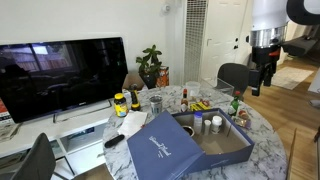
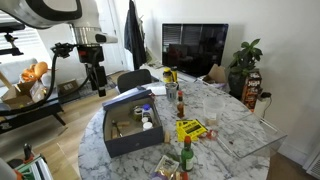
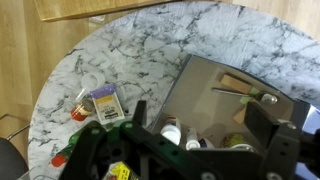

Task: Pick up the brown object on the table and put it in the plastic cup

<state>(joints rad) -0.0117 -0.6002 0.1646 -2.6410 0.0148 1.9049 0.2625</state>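
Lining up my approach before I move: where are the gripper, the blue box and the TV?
gripper [image 2: 97, 88]: exterior view, midway between its fingertips.
blue box [image 2: 130, 147]: exterior view, on its front wall.
TV [image 1: 60, 75]: exterior view, middle of its dark screen.

Exterior view: set back from the bench [image 1: 262, 142], a little above its top, facing the television [image 1: 60, 75]. The claw [image 1: 259, 85] hangs near the frame's right edge, with the blue box [image 1: 190, 145] below it and to its left.
Exterior view: higher, mid-range, from another side of the bench [image 2: 235, 125]. The claw [image 2: 96, 85] is at frame left, and the television [image 2: 195, 48] is well beyond it, to its right.
Wrist view: close, looking down past the claw [image 3: 203, 125] onto the bench [image 3: 190, 40], with the blue box [image 3: 225, 85] beneath the claw.
Shared: both exterior views hold the claw, bench, blue box, television and plant [image 1: 150, 62]. The wrist view shares the claw, the box and part of the bench rim.
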